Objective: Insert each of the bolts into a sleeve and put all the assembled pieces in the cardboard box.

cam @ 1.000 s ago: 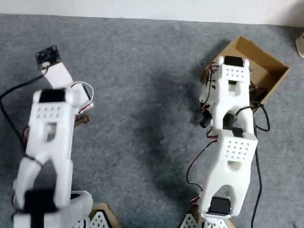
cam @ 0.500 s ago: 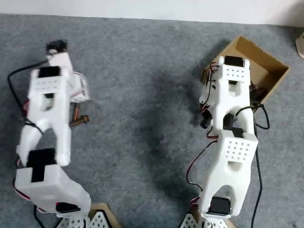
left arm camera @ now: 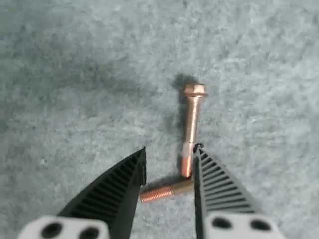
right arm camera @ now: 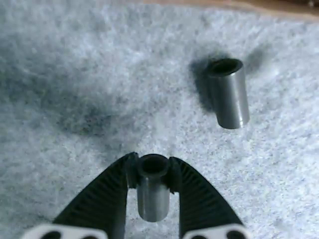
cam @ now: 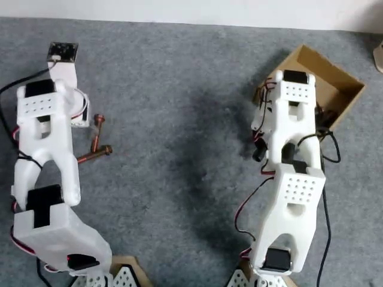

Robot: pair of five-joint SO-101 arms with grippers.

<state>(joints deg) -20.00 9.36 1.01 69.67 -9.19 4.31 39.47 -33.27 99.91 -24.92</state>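
Left jaws hang parted over two copper bolts [left arm camera: 192, 124] lying at an angle on the grey carpet [cam: 179, 89]; right jaws, beside the cardboard box [cam: 338, 86], clamp a dark metal sleeve [right arm camera: 153, 194], a second sleeve [right arm camera: 228, 94] lying nearby.

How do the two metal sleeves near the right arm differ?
The held sleeve is clamped in the right end effector; the loose sleeve lies free on the carpet, apart from it. The held sleeve lines up with the end effector; the loose sleeve lies slightly askew. Both are dark hollow tubes.
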